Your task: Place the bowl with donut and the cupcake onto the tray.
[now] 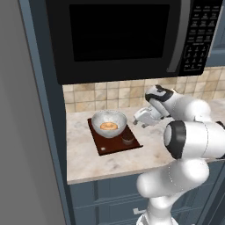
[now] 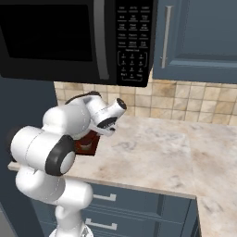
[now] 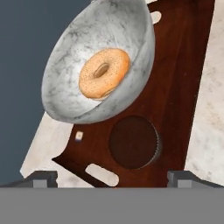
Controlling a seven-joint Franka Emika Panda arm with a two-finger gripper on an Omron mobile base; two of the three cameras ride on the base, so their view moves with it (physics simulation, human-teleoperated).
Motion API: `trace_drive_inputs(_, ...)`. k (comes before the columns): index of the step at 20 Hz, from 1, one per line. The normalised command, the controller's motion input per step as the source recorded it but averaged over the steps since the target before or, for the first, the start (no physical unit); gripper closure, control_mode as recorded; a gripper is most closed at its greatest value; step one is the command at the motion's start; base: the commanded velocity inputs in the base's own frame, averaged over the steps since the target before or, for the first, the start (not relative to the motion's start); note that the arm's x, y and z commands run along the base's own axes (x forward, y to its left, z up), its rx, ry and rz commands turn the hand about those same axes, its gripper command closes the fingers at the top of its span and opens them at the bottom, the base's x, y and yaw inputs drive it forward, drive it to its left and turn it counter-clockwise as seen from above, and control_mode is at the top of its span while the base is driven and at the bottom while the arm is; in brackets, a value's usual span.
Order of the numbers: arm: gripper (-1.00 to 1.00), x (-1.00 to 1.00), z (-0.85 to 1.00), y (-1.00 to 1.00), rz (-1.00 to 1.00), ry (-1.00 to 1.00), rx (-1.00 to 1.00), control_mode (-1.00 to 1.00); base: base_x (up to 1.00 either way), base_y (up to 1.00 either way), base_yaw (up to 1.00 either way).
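The dark reddish-brown tray [image 1: 112,145] lies on the counter with the light grey bowl [image 1: 99,119] standing on its far end. An orange-tan donut [image 1: 108,126] rests inside the bowl. The dark cupcake [image 1: 128,139] stands on the tray just in front and right of the bowl. My gripper [image 1: 138,120] hangs open, a little above and right of the tray, holding nothing. The hand view looks down on the bowl [image 3: 72,57], donut [image 3: 104,72], cupcake [image 3: 133,142] and tray [image 3: 181,87], with the fingertips [image 3: 41,178] spread wide. In the right base view my arm hides most of the tray [image 2: 89,145].
A black microwave [image 1: 118,35] hangs low over the marbled counter [image 1: 85,162]. A dark tall panel [image 1: 44,114] closes off the left side. Tiled backsplash [image 1: 101,96] runs behind. The counter stretches on to the right [image 2: 157,152] under a blue cabinet [image 2: 199,37].
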Motion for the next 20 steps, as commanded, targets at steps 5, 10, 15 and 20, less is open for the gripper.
trace_drive_inputs(5,-1.00,-0.25,0.35,-0.31,0.00,-0.06,0.03,-1.00,0.00,0.00,0.00)
trace_drive_inputs(10,-1.00,-0.26,0.32,-0.34,0.00,-0.06,0.03,-1.00,0.00,0.00,0.00)
trace_drive_inputs(15,-1.00,-0.22,0.33,-0.37,0.00,-0.01,0.02,-1.00,0.00,0.00,0.00)
trace_drive_inputs(20,-1.00,-0.15,0.32,-0.41,0.00,0.00,0.02,-1.00,0.00,0.00,0.00)
